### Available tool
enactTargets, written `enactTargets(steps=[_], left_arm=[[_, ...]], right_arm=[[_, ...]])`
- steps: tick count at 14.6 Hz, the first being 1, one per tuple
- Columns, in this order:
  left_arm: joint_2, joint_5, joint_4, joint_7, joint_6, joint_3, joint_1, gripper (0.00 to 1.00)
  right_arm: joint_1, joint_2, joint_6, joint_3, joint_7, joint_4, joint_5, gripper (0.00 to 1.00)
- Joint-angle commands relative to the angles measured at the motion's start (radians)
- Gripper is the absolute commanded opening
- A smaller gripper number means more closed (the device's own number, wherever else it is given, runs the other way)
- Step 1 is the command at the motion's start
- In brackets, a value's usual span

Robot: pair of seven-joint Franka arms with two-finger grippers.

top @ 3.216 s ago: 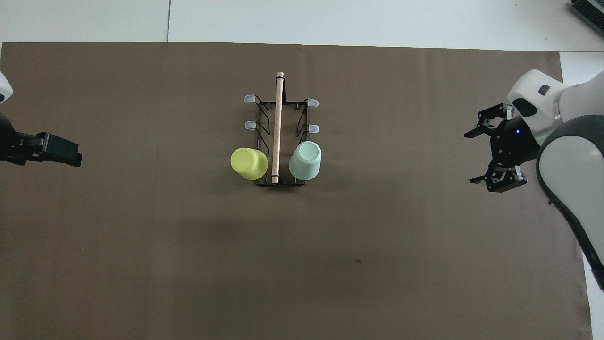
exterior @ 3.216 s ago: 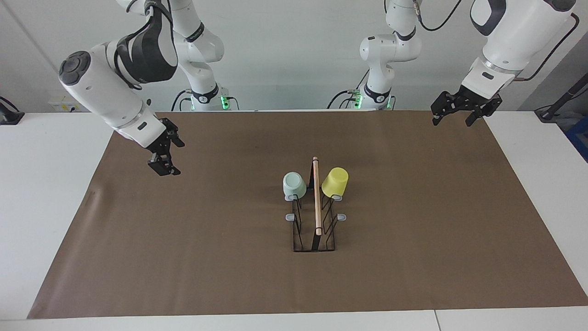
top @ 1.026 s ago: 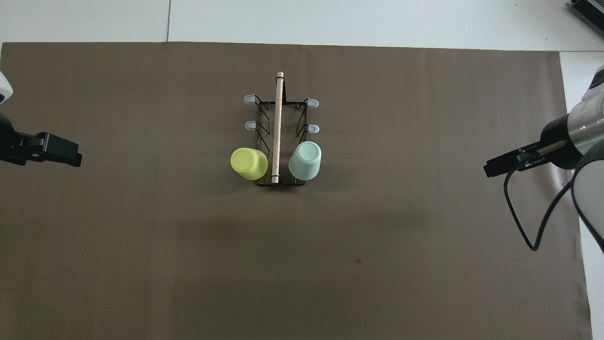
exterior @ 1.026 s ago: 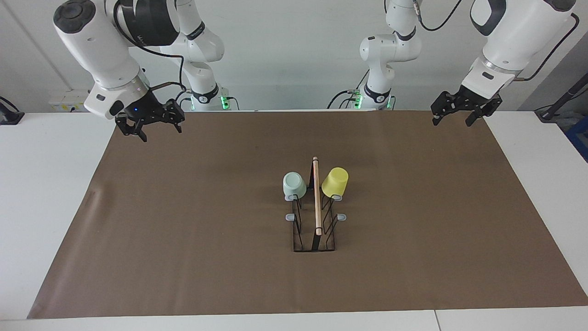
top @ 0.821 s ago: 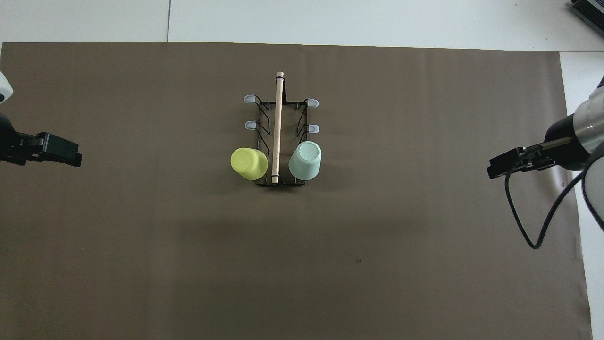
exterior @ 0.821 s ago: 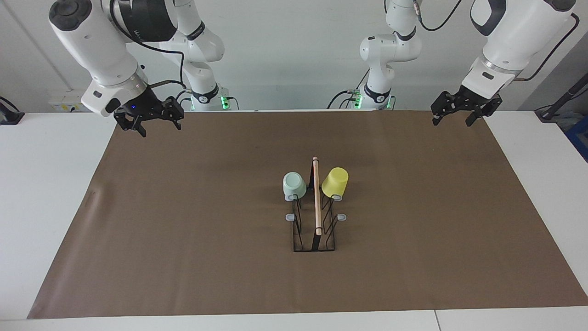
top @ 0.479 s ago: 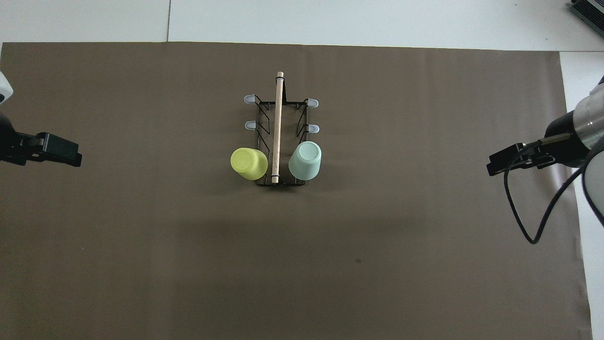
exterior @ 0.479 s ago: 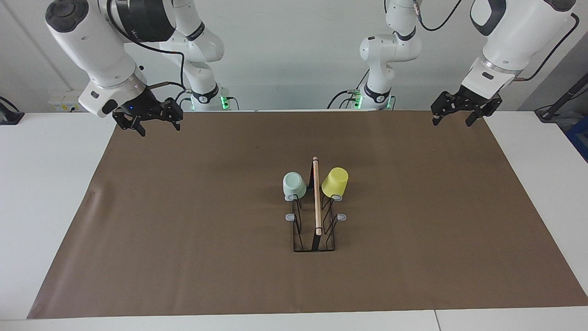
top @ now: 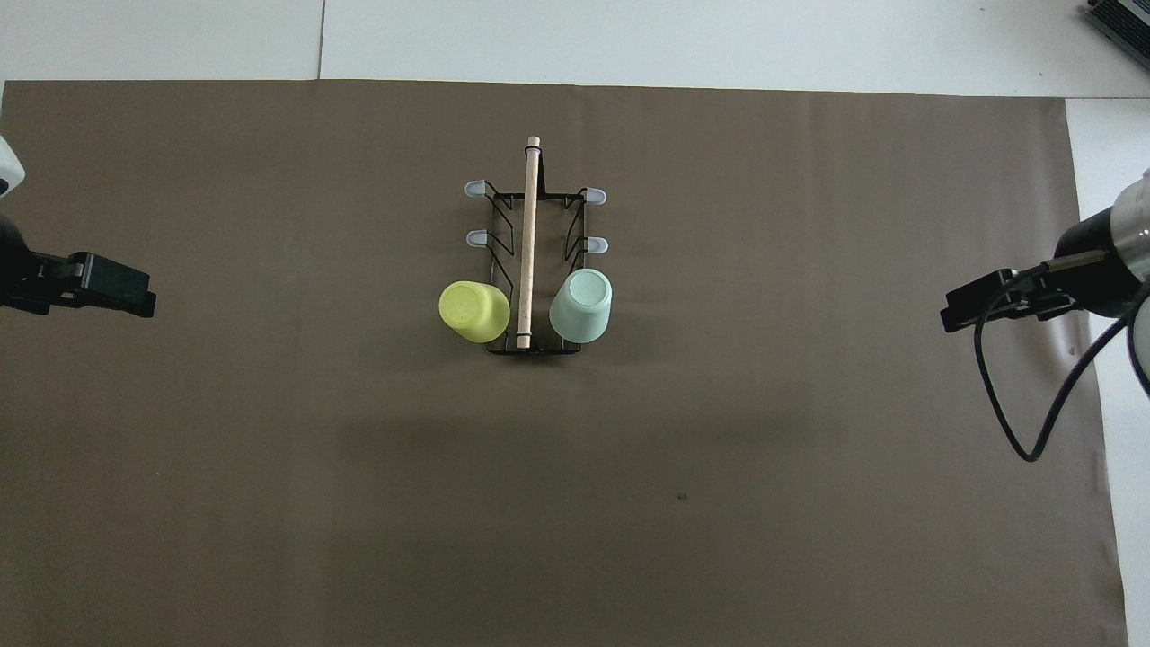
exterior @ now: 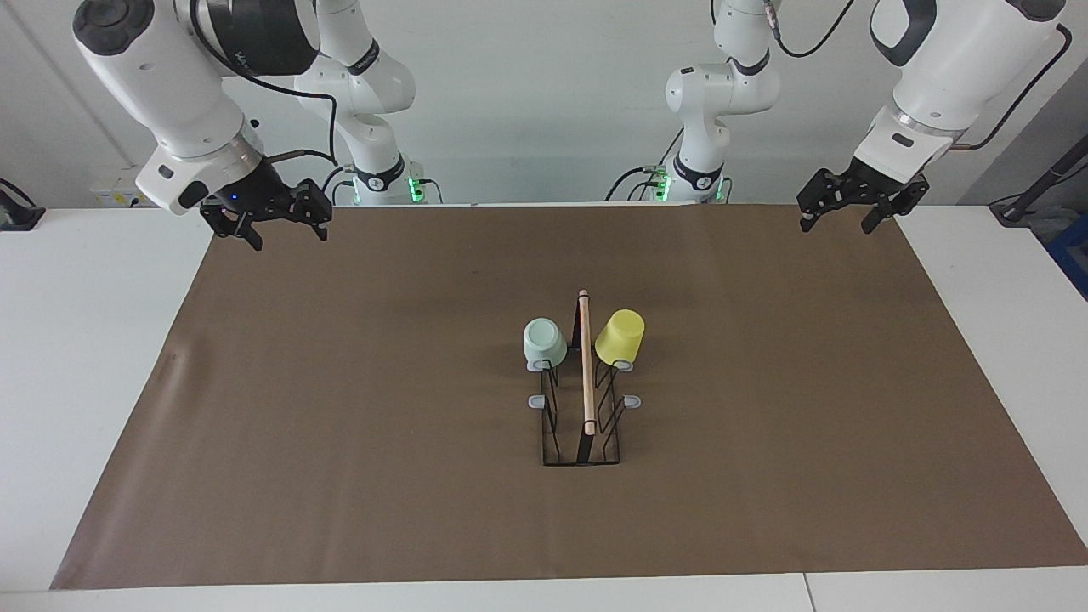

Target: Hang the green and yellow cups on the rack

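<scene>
You've got no readable text, label, brand or number anywhere in either view. There's a faint dark marking on the right arm's [exterior: 255,38] black upper section, but it's too small to make out. Nothing printed on the cups, rack or table covering.

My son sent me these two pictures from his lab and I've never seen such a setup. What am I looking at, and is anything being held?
These are two white robot arms at a table covered by a brown mat. One picture faces the robots from across the table; the other looks down from above their end.

In the middle stands a black wire rack with a wooden rod on top. A green cup and a yellow cup hang upside down on its prongs nearest the robots, one on each side of the rod.

Nothing is held. The left gripper and the right gripper hang open and empty over the mat's left and right sides.
</scene>
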Motion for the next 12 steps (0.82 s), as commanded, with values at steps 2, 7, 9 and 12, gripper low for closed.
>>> enactTargets(steps=[2, 7, 9, 12], left_arm=[[-0.029, 0.013, -0.035, 0.010, 0.007, 0.000, -0.001, 1.00], [-0.029, 0.013, -0.035, 0.010, 0.007, 0.000, -0.001, 1.00], [-0.029, 0.013, -0.035, 0.010, 0.007, 0.000, -0.001, 1.00], [-0.029, 0.013, -0.035, 0.010, 0.007, 0.000, -0.001, 1.00]], right_arm=[[0.029, 0.005, 0.030, -0.032, -0.008, 0.011, 0.012, 1.00], [-0.023, 0.007, 0.034, -0.009, -0.005, 0.011, 0.008, 1.00], [-0.062, 0.004, 0.034, 0.029, -0.004, 0.011, 0.008, 1.00], [-0.050, -0.004, 0.032, 0.031, 0.006, 0.012, -0.005, 1.00]])
